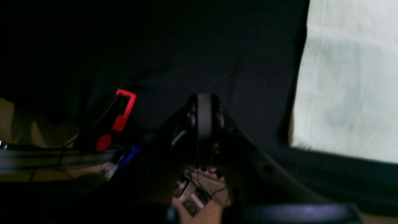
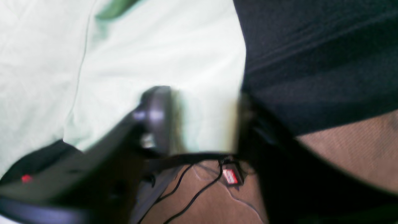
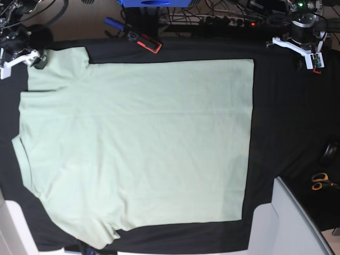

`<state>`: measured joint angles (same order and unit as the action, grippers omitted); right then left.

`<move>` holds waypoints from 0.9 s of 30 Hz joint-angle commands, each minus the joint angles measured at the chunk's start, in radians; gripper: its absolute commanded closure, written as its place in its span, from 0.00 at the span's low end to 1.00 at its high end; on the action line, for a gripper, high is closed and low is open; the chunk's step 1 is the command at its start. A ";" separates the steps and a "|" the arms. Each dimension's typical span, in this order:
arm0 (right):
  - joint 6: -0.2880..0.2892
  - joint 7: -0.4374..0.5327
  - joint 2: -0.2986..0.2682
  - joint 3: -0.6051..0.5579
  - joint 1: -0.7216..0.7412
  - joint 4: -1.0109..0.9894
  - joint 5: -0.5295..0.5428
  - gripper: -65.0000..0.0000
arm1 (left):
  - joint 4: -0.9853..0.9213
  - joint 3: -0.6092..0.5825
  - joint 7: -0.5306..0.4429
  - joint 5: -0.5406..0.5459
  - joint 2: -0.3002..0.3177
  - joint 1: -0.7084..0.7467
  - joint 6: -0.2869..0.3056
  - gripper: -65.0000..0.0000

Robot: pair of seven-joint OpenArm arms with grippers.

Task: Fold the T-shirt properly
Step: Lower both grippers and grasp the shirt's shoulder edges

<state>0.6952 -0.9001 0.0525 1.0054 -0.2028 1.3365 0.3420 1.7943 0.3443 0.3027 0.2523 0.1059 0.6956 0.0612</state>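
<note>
Two arms sit at the far corners of a table (image 3: 287, 138) draped in black cloth, and the T-shirt (image 3: 138, 143) lies spread flat across most of that surface in the base view. Its hem runs down the right of centre, and its sleeves point to the upper left and lower left of the frame. Beyond the top edge of the table, cables, a blue box (image 3: 154, 2) and a red-and-black tool (image 3: 144, 41) rest on a brownish floor. Orange-handled scissors (image 3: 320, 181) lie at the right edge, and a grey panel (image 3: 292, 223) occupies the lower right corner.

The right end effector (image 3: 24, 57) sits at the upper left of the base view, beside the upper sleeve. The left end effector (image 3: 304, 50) sits at the upper right, over bare black cloth and well apart from the shirt.

The left wrist view shows the left end effector (image 1: 204, 116) clenched, its pads pressed together with nothing between them, above dark cloth; the shirt (image 1: 345, 81) fills the right of that frame. The right wrist view shows the right end effector (image 2: 205, 121) released, fingers spread wide, with pale fabric (image 2: 124, 62) visible in the gap; whether the fingers (image 2: 158, 118) touch the cloth cannot be told, as the picture is blurred.
</note>
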 commanded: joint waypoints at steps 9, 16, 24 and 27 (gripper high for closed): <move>0.003 -0.050 0.002 -0.007 0.001 -0.004 -0.016 1.00 | -0.017 0.003 -0.017 0.063 -0.010 0.008 -0.001 0.61; 0.003 -0.050 0.000 -0.009 0.001 -0.004 -0.016 1.00 | -0.103 -0.020 -0.017 0.328 0.021 -0.003 0.050 0.53; 0.003 -0.047 -0.003 -0.023 -0.002 -0.004 -0.016 1.00 | -0.230 -0.069 -0.017 0.354 0.022 -0.067 0.065 0.53; 0.003 -0.044 -0.004 -0.072 -0.007 -0.004 -0.016 1.00 | -0.232 -0.112 -0.017 0.356 0.021 -0.080 0.065 0.53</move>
<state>0.6880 -0.9146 0.0414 0.9436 -0.2085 1.3323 0.3344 1.5501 0.2268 0.3027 0.6037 0.1211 0.6113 0.1261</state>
